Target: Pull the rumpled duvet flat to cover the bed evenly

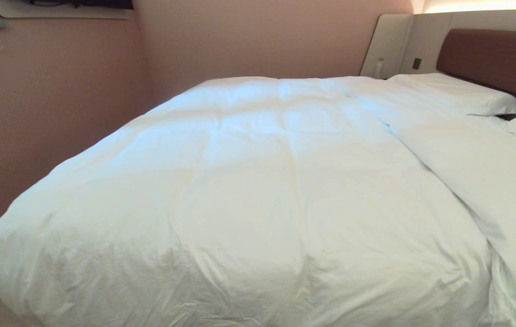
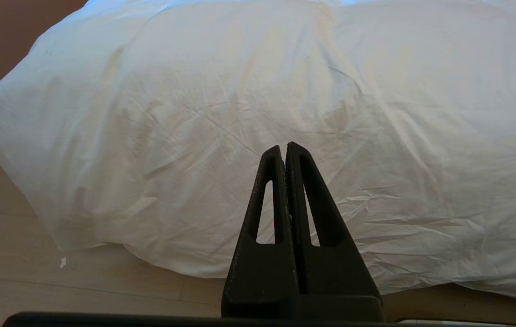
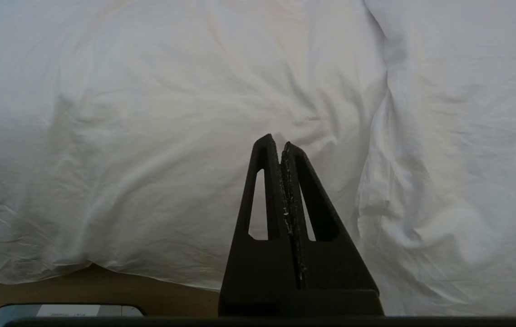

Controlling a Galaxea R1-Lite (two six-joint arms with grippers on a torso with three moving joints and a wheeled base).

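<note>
A white duvet lies bunched toward the left side of a double bed, its bulk hanging over the near side edge and the near-left corner while a long fold runs from the far side across toward the near-right corner. Beyond that fold a flatter white layer covers the right side, and two pillows rest against the brown headboard. Neither arm appears from the head camera. The left claw hangs in front of the near side edge near the left corner, its fingers pressed together on nothing and apart from the cloth; the right claw is likewise closed and empty, facing the near side edge close to where the fold drops down. Wooden floor shows below the overhanging hem. The step in hand appears to be the approach, with no grasp made. Done well, it would likely mean opening a claw, taking a firm pinch of the thick hem near the fold, and drawing it steadily toward the bed's right edge, low and level, so the filling spreads rather than bunching again.
</note>
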